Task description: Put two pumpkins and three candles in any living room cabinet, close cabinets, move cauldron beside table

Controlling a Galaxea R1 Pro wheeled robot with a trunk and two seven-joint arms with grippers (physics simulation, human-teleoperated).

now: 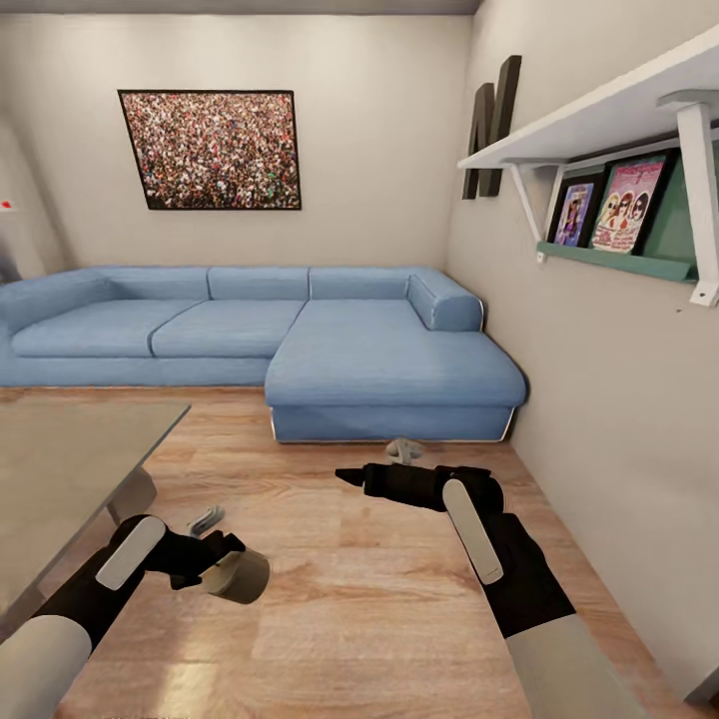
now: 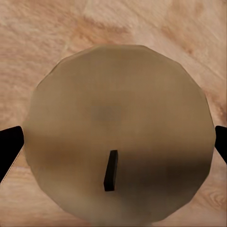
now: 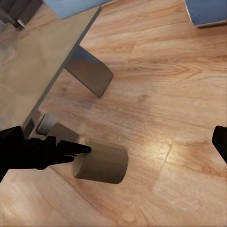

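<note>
— Biggest first: blue sofa (image 1: pixel 389 369) along the far wall, plank floor (image 1: pixel 359 599) in front of it. Worth worrying about?

— Not for the carry. Plenty of open floor to swing the base on. Look for a dark low cabinet and turn slowly on the way.

— Next down, the grey table (image 1: pixel 60 449), just beside the left arm.

— Mind its near corner. Swing the elbow away from the top, not across it, and lift a touch before turning.

— Then the candle (image 1: pixel 238 576)?

— Clamped in the left gripper (image 1: pixel 215 559), off the floor, lying roughly on its side with the flat end toward the wrist camera. Seen there as a wide cream disc (image 2: pixel 118 118) with a black finger (image 2: pixel 9 146) pressing at each edge, wick (image 2: pixel 111 170) dark near the middle.

— Slippery, probably?

— Likely: smooth, round, pinched across the barrel. Squeeze evenly, avoid jerks, and tilt it upright only once over a drawer.

— And the right gripper (image 1: pixel 350 477)?

— Spread wide, holding nothing, pointing toward the left one. Save it for pulling a drawer front open, then for pushing it shut.
</note>
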